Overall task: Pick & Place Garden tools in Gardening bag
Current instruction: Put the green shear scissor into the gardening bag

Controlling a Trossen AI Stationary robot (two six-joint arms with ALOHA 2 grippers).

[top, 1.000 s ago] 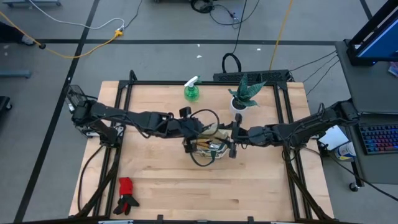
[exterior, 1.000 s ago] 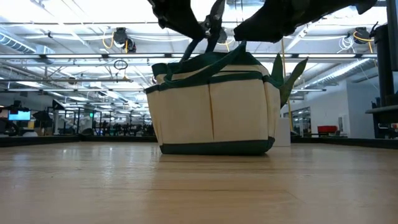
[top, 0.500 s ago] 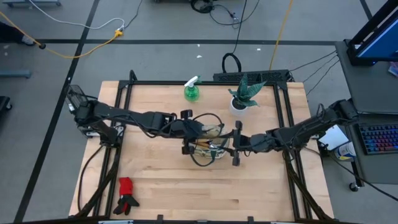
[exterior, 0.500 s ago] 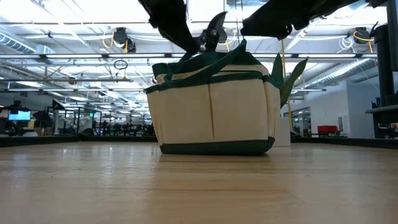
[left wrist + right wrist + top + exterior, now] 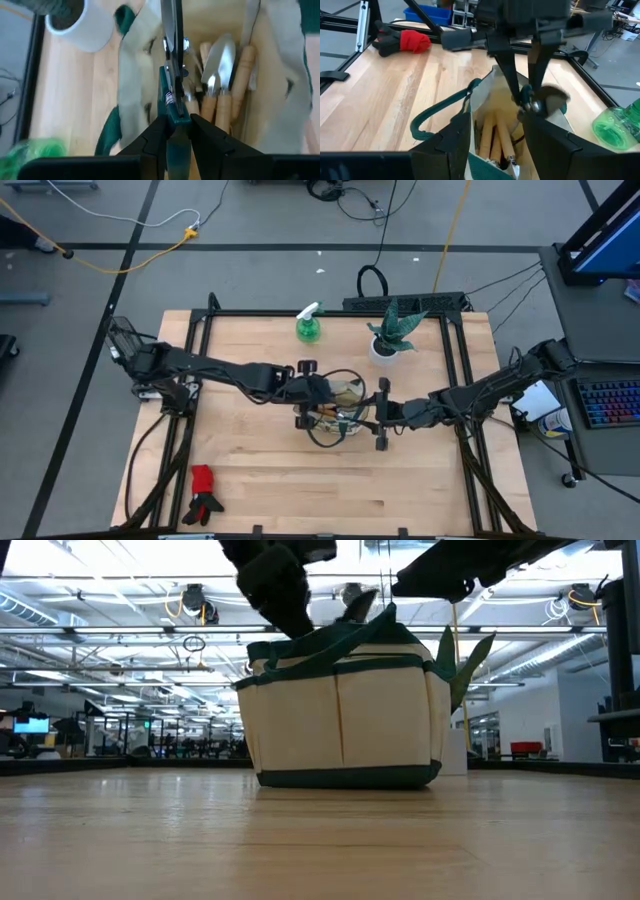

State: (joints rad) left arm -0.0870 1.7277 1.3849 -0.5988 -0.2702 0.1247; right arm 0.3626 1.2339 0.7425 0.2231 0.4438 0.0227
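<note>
Left end effector clamping shears over bag; lower straight, then release (right end effector open beside).

One gardening bag; one pruning shears; one spray bottle; one pair of gloves; one potted plant; several wooden-handled tools, exact number unclear.

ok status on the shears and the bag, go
Left gripper shut on pruning shears, blades up above the bag mouth. Right gripper open at the bag's rim. Wooden-handled tools crowd inside.
</note>
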